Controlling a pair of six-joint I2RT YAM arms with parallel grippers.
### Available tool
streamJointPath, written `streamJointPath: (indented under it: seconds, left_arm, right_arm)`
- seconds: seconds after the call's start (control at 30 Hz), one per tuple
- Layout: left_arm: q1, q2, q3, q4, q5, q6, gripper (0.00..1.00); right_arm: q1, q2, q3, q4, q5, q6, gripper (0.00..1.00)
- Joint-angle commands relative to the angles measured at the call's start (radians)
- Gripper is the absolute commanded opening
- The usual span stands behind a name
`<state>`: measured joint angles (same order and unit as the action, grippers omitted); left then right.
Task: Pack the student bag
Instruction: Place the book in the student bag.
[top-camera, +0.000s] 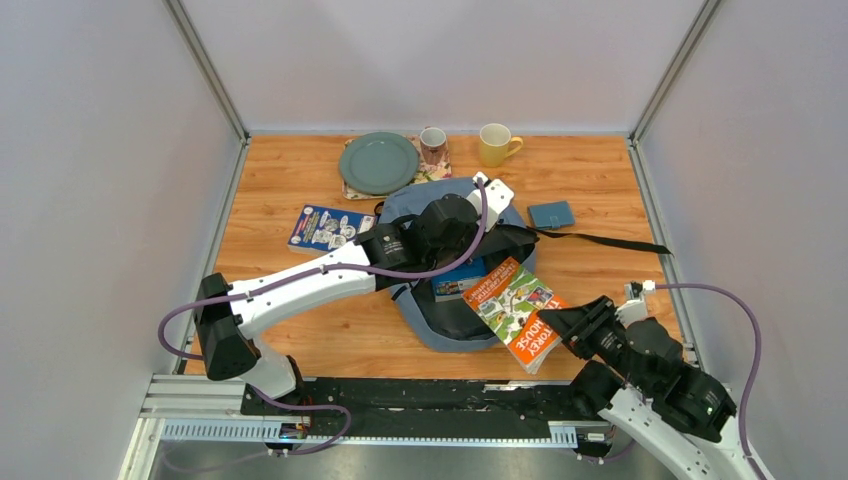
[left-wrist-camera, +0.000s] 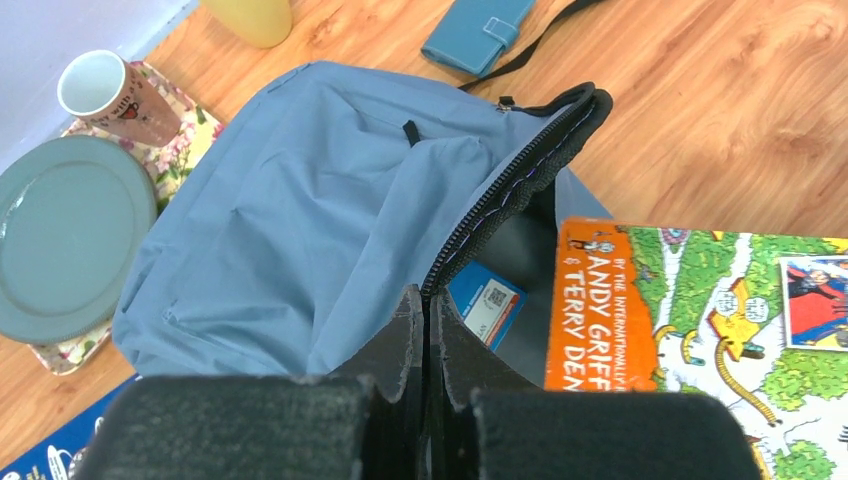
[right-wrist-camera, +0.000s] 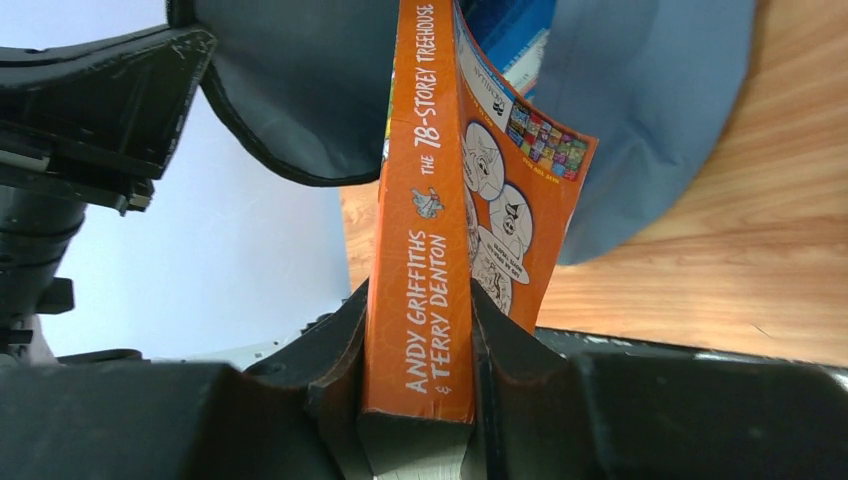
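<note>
The left pincer (left-wrist-camera: 427, 300) is clenching tight on the black zipper rim of the student bag (left-wrist-camera: 300, 200), its two fingers pressed together with the rim running straight up to their tips, and it is holding that edge lifted so the mouth is gaping just to its right. The bag is lying flat on the wooden table (top-camera: 300, 330) directly under and ahead of this pincer: a big, soft, grey-blue fabric sack, rumpling into loose folds, with black toothed zipper trim curving along the opening and a dark grey lining showing inside. A black strap (top-camera: 600, 241) is trailing out from it across the wood, away to the pincer's right. Down in the opening, just below the fingertips, a blue book (left-wrist-camera: 487, 305) with a white barcode label is peeking out. The right pincer (right-wrist-camera: 418, 300) is grasping an orange paperback (right-wrist-camera: 420, 200) by the lower end of its spine, a finger pressing on each side, and the book's far end is poking ahead of it into the mouth of the bag. Beyond the left pincer a teal case (left-wrist-camera: 478, 30) is sitting on the wood just past the bag, and off to its left a grey-green plate (left-wrist-camera: 60, 235) and a patterned mug (left-wrist-camera: 105, 95) are resting on a flowered mat (left-wrist-camera: 190, 140).
</note>
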<state>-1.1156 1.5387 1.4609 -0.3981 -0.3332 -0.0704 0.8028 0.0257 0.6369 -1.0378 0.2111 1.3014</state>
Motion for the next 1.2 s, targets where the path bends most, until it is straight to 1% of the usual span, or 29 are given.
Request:
streamJointPath:
  seconds: [0.0,0.07,0.2,0.37,0.43,0.5,0.53,0.57,0.63,0.67,0.73,0.77,0.8,0.9,0.93,1.0,1.07,1.13,1.17]
  left_arm:
    - [0.005,-0.061,0.009,0.090,-0.001,-0.015,0.00]
    - [0.007,-0.066,0.010,0.094,-0.001,-0.020,0.00]
    - [0.007,-0.058,0.029,0.094,-0.015,-0.016,0.00]
    - [0.007,-0.063,0.029,0.085,-0.044,-0.019,0.00]
    - [0.007,-0.069,0.026,0.087,-0.049,-0.022,0.00]
    - [0.007,-0.075,0.024,0.094,-0.044,-0.026,0.00]
    - [0.007,-0.075,0.023,0.097,-0.047,-0.029,0.00]
    - [0.007,-0.080,0.019,0.102,-0.049,-0.028,0.00]
    - [0.007,-0.088,0.015,0.108,-0.052,-0.031,0.00]
    - [0.007,-0.095,0.010,0.113,-0.050,-0.029,0.00]
    - [0.007,-0.100,0.004,0.119,-0.050,-0.028,0.00]
    - [0.007,-0.104,0.007,0.117,-0.050,-0.026,0.00]
    - [0.007,-0.107,0.009,0.116,-0.043,-0.025,0.00]
    - [0.007,-0.120,0.000,0.122,-0.035,-0.025,0.00]
    - [0.007,-0.126,-0.004,0.125,-0.033,-0.023,0.00]
    - [0.007,-0.130,-0.008,0.127,-0.027,-0.023,0.00]
    - [0.007,-0.135,-0.007,0.114,-0.020,-0.025,0.00]
    - [0.007,-0.147,-0.016,0.114,-0.012,-0.029,0.00]
    - [0.007,-0.152,-0.026,0.122,-0.004,-0.038,0.00]
  right_arm:
    - [0.006,0.037,0.000,0.321,0.005,0.050,0.00]
    - [0.004,0.091,0.003,0.324,0.010,0.067,0.00]
    - [0.004,0.138,-0.052,0.531,-0.064,0.065,0.00]
    - [0.004,0.152,-0.066,0.659,-0.110,0.075,0.00]
    - [0.003,0.166,-0.065,0.636,-0.107,0.075,0.00]
    - [0.006,0.175,-0.089,0.560,-0.084,0.105,0.00]
    - [0.006,0.180,-0.118,0.562,-0.090,0.123,0.00]
    - [0.004,0.183,-0.196,0.605,-0.113,0.160,0.00]
    - [0.004,0.195,-0.282,0.682,-0.142,0.176,0.00]
    - [0.004,0.200,-0.352,0.743,-0.148,0.189,0.00]
    - [0.001,0.218,-0.420,0.832,-0.142,0.203,0.00]
    - [-0.002,0.226,-0.468,0.917,-0.138,0.210,0.00]
    - [-0.010,0.235,-0.480,0.955,-0.131,0.197,0.00]
    - [-0.063,0.293,-0.490,0.984,-0.121,0.159,0.00]
    - [-0.106,0.309,-0.493,0.999,-0.128,0.145,0.00]
    - [-0.176,0.348,-0.517,1.080,-0.171,0.154,0.00]
    - [-0.215,0.370,-0.526,1.139,-0.193,0.191,0.00]
    - [-0.240,0.396,-0.525,1.145,-0.164,0.223,0.00]
    - [-0.244,0.405,-0.522,1.135,-0.115,0.240,0.00]
